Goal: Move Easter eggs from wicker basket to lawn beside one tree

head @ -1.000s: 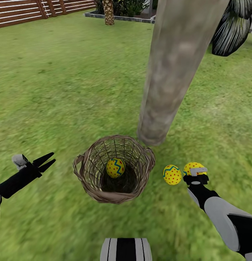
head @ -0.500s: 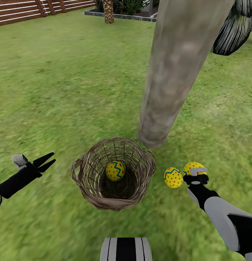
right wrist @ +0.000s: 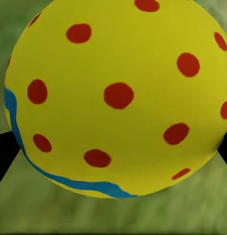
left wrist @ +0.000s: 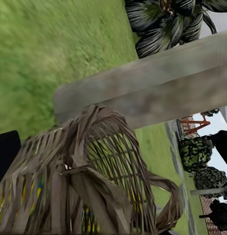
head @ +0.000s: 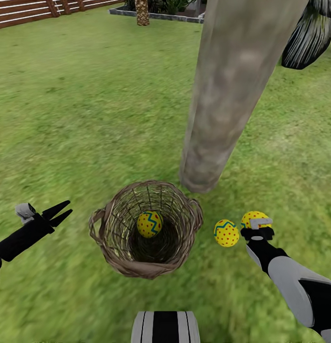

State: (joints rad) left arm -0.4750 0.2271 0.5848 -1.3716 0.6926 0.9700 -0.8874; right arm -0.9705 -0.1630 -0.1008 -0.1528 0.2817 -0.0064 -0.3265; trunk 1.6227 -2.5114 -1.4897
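The wicker basket (head: pixel 118 247) stands on the lawn (head: pixel 89 119) at the foot of the tree (head: pixel 222 109). One Easter egg (head: pixel 149 224) lies inside it. A second egg (head: pixel 226 233) rests on the grass to the right of the basket, near the trunk. Just right of that one, my right gripper (head: pixel 256 226) is shut on a third egg (head: pixel 253 217), low over the grass. In the right wrist view that egg (right wrist: pixel 118 98) sits between the dark fingers (right wrist: pixel 1 154). My left gripper (head: pixel 70 207) hangs open to the left of the basket (left wrist: pixel 93 186).
A brown slat fence (head: pixel 22 13) and a short palm (head: pixel 142 12) in a bordered bed stand far back. A dark striped-leaf plant (head: pixel 308 35) grows behind the tree on the right. Open grass lies left of and beyond the basket.
The whole view has shifted slightly, so the camera has moved. Both arms hold the same pose, and the eggs keep their places.
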